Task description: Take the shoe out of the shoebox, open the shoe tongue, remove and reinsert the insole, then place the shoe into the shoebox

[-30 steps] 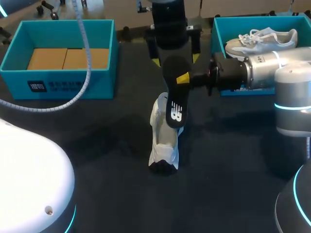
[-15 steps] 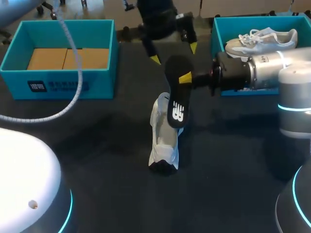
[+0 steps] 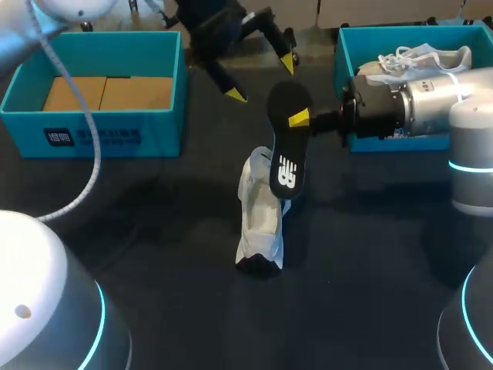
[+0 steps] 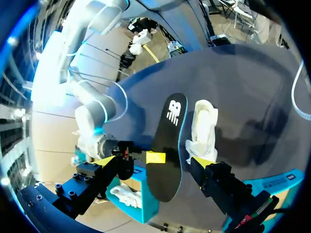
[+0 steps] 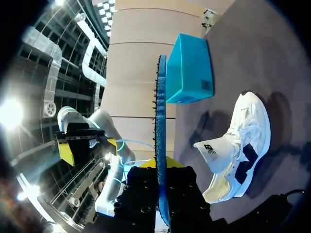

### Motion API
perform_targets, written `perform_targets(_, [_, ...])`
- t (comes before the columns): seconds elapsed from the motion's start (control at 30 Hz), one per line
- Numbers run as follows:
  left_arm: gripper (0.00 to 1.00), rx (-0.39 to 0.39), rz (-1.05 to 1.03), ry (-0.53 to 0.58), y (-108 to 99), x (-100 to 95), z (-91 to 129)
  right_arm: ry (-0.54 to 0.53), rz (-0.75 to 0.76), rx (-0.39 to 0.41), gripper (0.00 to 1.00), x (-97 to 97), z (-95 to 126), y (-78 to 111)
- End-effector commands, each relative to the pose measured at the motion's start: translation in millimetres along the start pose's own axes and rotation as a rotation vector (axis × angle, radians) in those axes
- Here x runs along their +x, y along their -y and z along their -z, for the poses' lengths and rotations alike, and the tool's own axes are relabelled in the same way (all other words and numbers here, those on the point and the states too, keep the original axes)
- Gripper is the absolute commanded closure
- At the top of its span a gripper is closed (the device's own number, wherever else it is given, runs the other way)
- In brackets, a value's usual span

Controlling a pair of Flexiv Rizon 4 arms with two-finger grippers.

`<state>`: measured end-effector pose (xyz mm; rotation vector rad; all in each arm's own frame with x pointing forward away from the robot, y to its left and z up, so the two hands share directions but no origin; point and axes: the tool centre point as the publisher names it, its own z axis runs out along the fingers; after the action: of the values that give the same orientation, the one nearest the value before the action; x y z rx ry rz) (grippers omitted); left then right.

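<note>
Insole (image 3: 285, 150) pinched in right claw (image 3: 297, 119) above shoe (image 3: 260, 223), left claw (image 3: 260, 77) wide apart, high behind

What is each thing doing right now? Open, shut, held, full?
insole: held up in the air
right claw: shut on insole
left claw: open, empty
shoe: on the table, tongue pulled open
left box: open, cardboard inside
right box: open, second shoe inside

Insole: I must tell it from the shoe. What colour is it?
The insole is black, white logo, teal edge; best in the left wrist view.
</note>
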<state>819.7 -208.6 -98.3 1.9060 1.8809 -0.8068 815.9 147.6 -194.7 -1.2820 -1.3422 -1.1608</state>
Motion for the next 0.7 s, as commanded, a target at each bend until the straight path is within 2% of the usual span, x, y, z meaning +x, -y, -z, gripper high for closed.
perform_targets(0.03, [0.00, 0.013, -0.015, 0.277, 7.4, 10.0, 4.4, 0.014, -0.003, -0.011, 1.00, 5.4, 4.1, 5.4])
perform_targets(0.27, [0.00, 0.030, -0.049, 0.407, 20.2, 10.0, 14.1, 0.022, -0.004, -0.013, 1.00, 8.4, 6.2, 6.3])
perform_targets(0.47, [0.00, 0.002, -0.077, 0.453, 26.0, 14.3, 15.8, 0.029, -0.002, -0.013, 1.00, 11.7, 8.2, 5.7])
perform_targets(0.7, [0.00, 0.004, -0.044, 0.475, 25.5, 18.4, 17.5, 0.040, -0.001, -0.018, 1.00, 14.2, 10.4, 6.1])
